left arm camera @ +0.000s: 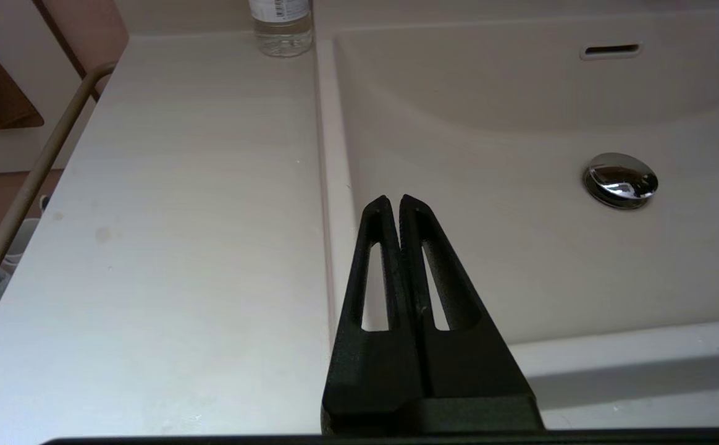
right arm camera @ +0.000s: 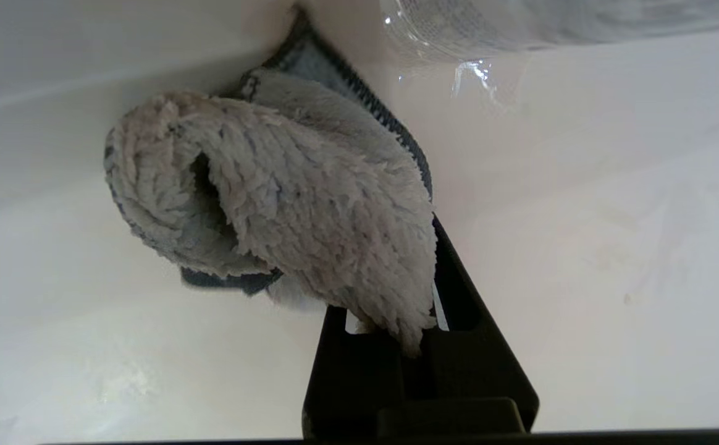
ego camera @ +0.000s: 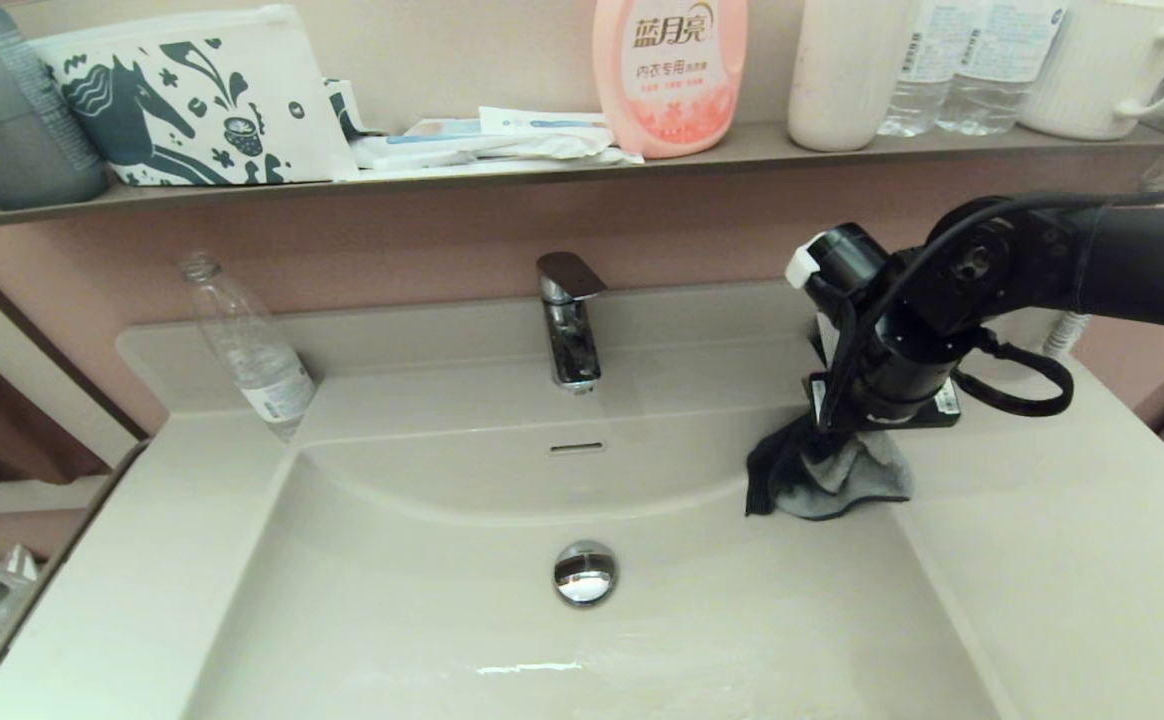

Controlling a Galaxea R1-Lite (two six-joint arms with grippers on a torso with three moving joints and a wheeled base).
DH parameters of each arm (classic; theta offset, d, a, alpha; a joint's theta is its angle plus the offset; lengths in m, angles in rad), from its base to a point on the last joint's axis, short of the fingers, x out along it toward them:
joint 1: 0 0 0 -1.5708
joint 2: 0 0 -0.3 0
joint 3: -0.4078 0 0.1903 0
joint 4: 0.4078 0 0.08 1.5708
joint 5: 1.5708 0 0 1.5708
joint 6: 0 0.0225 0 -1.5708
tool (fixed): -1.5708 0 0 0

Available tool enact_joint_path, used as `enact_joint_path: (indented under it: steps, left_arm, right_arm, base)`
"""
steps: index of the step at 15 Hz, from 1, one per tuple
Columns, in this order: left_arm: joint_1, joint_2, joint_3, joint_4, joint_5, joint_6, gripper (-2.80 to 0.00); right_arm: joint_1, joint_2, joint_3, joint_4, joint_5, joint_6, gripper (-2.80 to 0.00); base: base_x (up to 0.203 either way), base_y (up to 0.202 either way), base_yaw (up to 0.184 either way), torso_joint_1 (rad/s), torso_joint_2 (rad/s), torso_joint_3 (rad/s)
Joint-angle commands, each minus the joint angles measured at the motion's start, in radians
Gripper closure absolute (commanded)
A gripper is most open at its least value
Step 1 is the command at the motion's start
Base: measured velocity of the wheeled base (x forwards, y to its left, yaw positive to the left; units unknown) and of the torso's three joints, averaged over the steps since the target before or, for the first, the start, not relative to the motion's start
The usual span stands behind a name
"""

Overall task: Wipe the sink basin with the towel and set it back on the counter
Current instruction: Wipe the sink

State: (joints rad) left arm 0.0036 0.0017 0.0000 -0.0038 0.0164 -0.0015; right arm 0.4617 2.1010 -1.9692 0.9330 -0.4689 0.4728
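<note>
My right gripper (ego camera: 857,440) points down at the back right corner of the sink basin (ego camera: 392,620) and is shut on the towel (ego camera: 832,480). The towel hangs bunched below the fingers, dark face and grey face both showing, at the basin's rim beside the counter (ego camera: 1062,540). In the right wrist view the fluffy grey towel (right arm camera: 285,185) curls over the fingers (right arm camera: 464,296) and hides their tips. My left gripper (left arm camera: 395,201) is shut on nothing, low over the basin's left rim (left arm camera: 335,185); the head view does not show it.
A chrome drain plug (ego camera: 585,572) sits mid-basin, with an overflow slot (ego camera: 577,447) and a chrome faucet (ego camera: 569,320) behind it. A clear bottle (ego camera: 247,345) stands on the counter at the back left. The brown shelf (ego camera: 542,165) above carries bottles, a pouch and a mug.
</note>
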Motion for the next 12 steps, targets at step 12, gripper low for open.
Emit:
enact_joint_path:
  steps: [12]
  left_arm:
    - [0.0, 0.001, 0.0, -0.001, 0.0, 0.0, 0.0]
  right_arm:
    - [0.042, -0.327, 0.182, 0.296, 0.117, 0.139, 0.0]
  base:
    - [0.0, 0.0, 0.0, 0.0, 0.0, 0.0]
